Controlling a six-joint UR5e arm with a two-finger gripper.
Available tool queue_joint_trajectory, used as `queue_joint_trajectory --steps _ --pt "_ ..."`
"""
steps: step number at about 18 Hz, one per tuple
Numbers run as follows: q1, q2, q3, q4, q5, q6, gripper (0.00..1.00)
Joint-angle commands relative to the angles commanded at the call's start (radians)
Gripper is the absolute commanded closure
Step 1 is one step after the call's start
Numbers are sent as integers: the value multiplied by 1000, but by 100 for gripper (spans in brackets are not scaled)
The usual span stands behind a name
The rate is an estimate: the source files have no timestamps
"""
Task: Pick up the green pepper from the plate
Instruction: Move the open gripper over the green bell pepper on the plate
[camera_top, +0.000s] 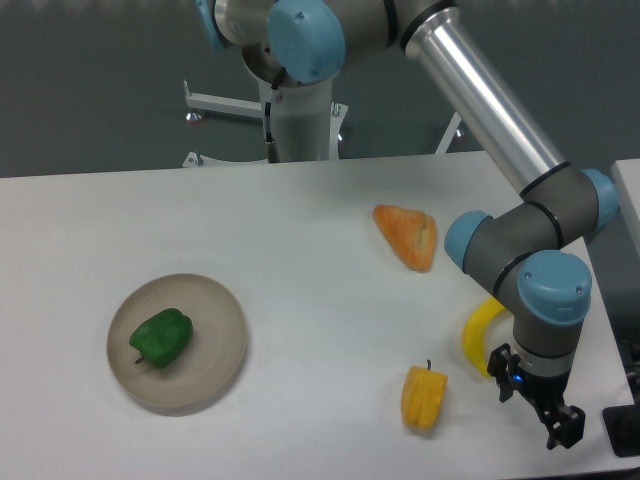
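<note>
One green pepper (161, 338), on plate (215, 375) at lower left, well apart from our fingers (560, 428) at lower right, which are open.

No legible text, label, brand, number or sign appears on any surface in view; none can be read on arm, table or objects.

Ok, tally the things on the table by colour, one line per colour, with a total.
Green: 1, the green pepper
Beige: 1, the plate under it
Orange: 1, the wedge-shaped piece
Yellow: 2, the yellow pepper and the curved yellow item, partly hidden by the arm
Total: 5
</note>
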Motion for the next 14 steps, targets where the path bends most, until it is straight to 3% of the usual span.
queue_joint_trajectory --steps 8,11,14 --pt "-8 34 -12 -29 3 -60 0" --pt "-23 109 -46 -118 2 -142 0" --pt "-58 205 -148 -123 -67 -340 0"
